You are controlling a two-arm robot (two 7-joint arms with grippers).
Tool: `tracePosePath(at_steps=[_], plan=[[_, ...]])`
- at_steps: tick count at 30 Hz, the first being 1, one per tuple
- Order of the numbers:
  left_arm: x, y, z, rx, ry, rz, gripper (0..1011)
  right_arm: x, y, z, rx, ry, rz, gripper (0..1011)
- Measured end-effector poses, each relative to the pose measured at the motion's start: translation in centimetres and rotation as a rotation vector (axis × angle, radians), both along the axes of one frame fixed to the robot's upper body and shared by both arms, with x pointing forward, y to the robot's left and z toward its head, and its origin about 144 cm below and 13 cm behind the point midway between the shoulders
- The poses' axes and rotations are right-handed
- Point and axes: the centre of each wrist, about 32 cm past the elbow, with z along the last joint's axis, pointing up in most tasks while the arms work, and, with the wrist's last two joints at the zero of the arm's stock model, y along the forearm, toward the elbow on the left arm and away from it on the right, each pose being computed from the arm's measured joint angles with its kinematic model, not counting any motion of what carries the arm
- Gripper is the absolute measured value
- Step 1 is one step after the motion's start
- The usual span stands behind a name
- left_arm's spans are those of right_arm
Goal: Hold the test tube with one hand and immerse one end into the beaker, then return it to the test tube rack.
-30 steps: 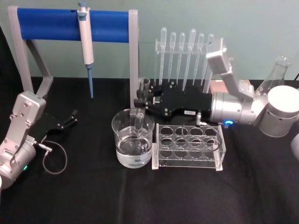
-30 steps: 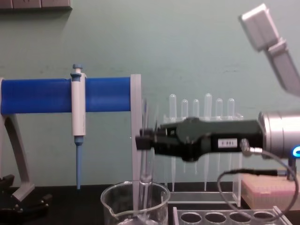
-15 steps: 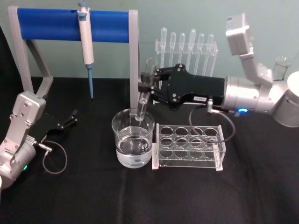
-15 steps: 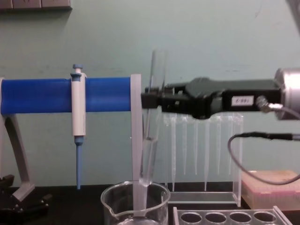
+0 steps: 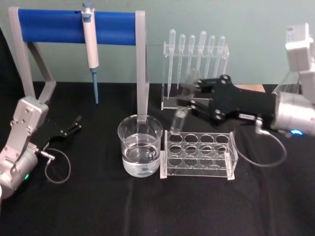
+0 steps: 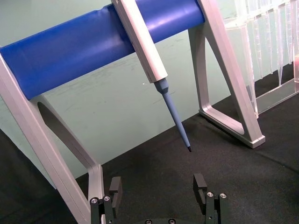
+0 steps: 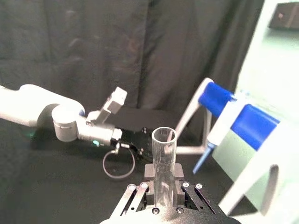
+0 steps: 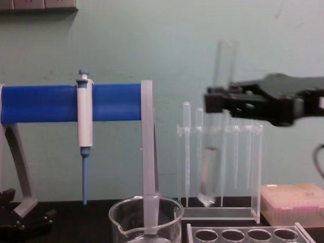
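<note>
The test tube [image 5: 177, 119] hangs tilted in the air above the rear left of the clear rack [image 5: 199, 153], its round end low and clear of the beaker [image 5: 140, 146]. My right gripper [image 5: 191, 101] is shut on its upper part. From the chest, the test tube [image 8: 207, 174] reaches from above the right gripper [image 8: 218, 104] down to just above table level, right of the beaker [image 8: 147, 218]. In the right wrist view the tube's open rim [image 7: 164, 136] stands up between the fingers [image 7: 140, 189]. My left gripper [image 5: 75, 125] rests open on the table at the left.
A blue-barred stand [image 5: 74, 25] holds a pipettor [image 5: 90, 44] behind the beaker, and its grey post [image 5: 141, 69] is close behind the beaker. A pipette holder [image 5: 196, 64] stands behind the rack. A pink box [image 8: 293, 202] sits at the right.
My right gripper has lifted the test tube out of the beaker and carried it to the right, so it now hangs over the rack. The left arm has not moved.
</note>
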Motion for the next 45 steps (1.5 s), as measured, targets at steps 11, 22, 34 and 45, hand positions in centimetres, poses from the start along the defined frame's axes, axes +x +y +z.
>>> tracePosePath(at_steps=[11,22,34,45], plan=[[0.0,0.0,0.0,0.0,0.0,0.0,1000,-1.8,-2.4,-2.3,0.011,0.034,-0.079,241],[0.0,0.0,0.0,0.0,0.0,0.0,1000,-1.6,-2.6,-4.4,0.007,0.075,-0.115,241],[0.0,0.0,0.0,0.0,0.0,0.0,1000,-1.4,-2.7,-5.8,-0.007,0.095,-0.136,241],[0.0,0.0,0.0,0.0,0.0,0.0,1000,-1.1,-2.7,-7.0,-0.013,0.104,-0.15,241]])
